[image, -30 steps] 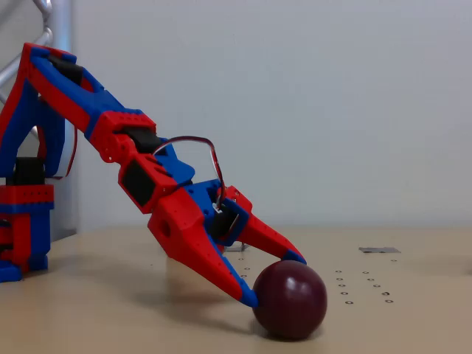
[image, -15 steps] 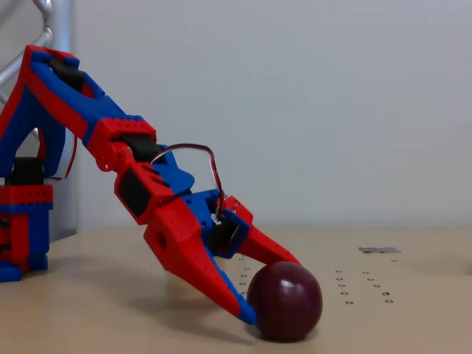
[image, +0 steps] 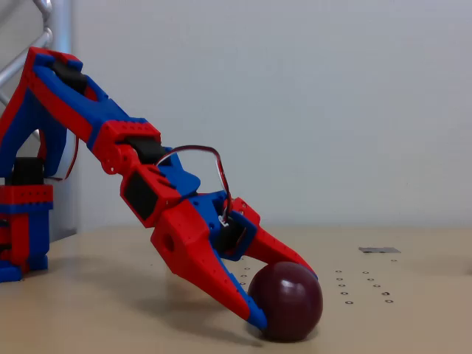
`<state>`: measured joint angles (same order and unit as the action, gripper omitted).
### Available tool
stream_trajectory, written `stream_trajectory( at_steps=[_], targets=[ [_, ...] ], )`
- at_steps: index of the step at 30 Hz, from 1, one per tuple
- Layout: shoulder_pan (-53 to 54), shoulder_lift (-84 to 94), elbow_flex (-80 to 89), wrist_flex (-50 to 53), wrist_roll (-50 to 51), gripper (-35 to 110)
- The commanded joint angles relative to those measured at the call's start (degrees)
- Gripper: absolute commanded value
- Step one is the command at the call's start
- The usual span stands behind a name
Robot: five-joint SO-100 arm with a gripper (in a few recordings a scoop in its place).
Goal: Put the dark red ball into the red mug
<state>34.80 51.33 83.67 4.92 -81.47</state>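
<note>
Down on the bench, the dark red ball sits between the gripper's fingers. Both tips touch it, so it's grasping the ball.

The dark red ball looks smooth and glossy, the table matt and wood-like.

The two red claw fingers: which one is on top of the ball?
The shorter finger, farther from the camera, lies over the dark red ball. The longer finger reaches down to the ball's lower left side, near the table.
</note>
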Motion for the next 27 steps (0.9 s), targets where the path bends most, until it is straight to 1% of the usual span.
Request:
stream_trajectory(
  at_steps=[1, 10, 15, 20, 22, 27],
  targets=[
    [-0.6, 2.8, -4.7, -1.7, 0.5, 37],
    [-0.7, 1.9, -4.7, -1.7, -0.5, 35],
    [-0.9, 1.1, -4.7, -1.3, -2.2, 30],
    [-1.1, 1.1, -5.9, 2.1, -2.8, 25],
    [-1.1, 1.1, -6.3, 2.5, -2.1, 25],
    [-1.2, 1.1, -7.2, 2.5, -0.2, 31]
  ],
)
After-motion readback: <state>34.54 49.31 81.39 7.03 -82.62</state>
